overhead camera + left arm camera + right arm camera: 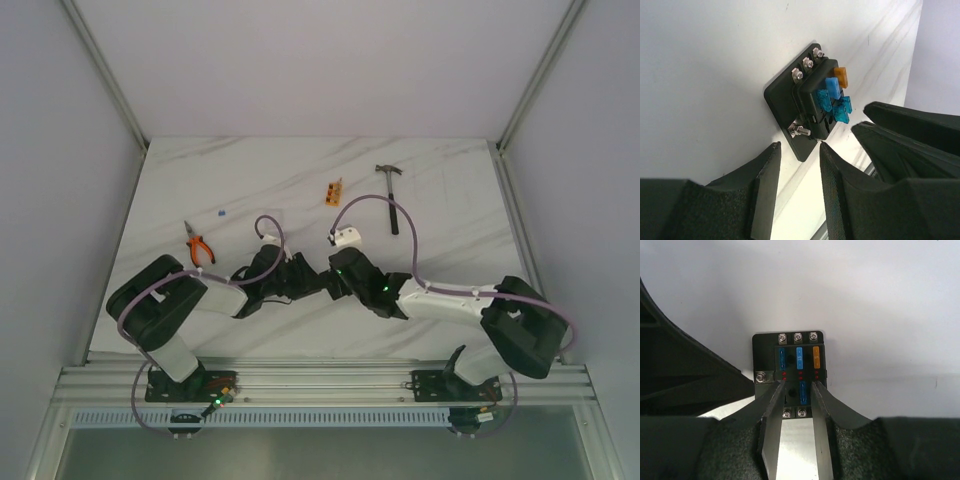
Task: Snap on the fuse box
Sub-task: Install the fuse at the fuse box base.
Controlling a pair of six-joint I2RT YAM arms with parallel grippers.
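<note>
Your two arms meet over the middle of the surface (450, 170). The fuse box (764, 352) lies flat there, right under them, so the top camera shows only part of it.

Your right fingers (772, 405) are apart. Their tips sit over the near half of the fuse box, one on each side of a blue fuse (803, 392). They squeeze nothing. At 12 o'clock from the tips you see two more blue ones and an orange fuse (816, 356) in a row, with three silver screws (798, 337) past them.

Your left fingers (771, 165) are apart too, with nothing between them. The fuse box is just past their tips at 12 o'clock. One corner of it, with a silver bolt (799, 131), comes close to the gap. You cannot tell if it touches them. In that view the right fingers hang at 3 o'clock, near the fuses.

From the top, a hammer (392, 195) lies at 1 o'clock from the meeting place. An orange block (334, 191) lies at 12 o'clock and pliers (198, 244) at 10 o'clock. All three are well apart from the arms.
</note>
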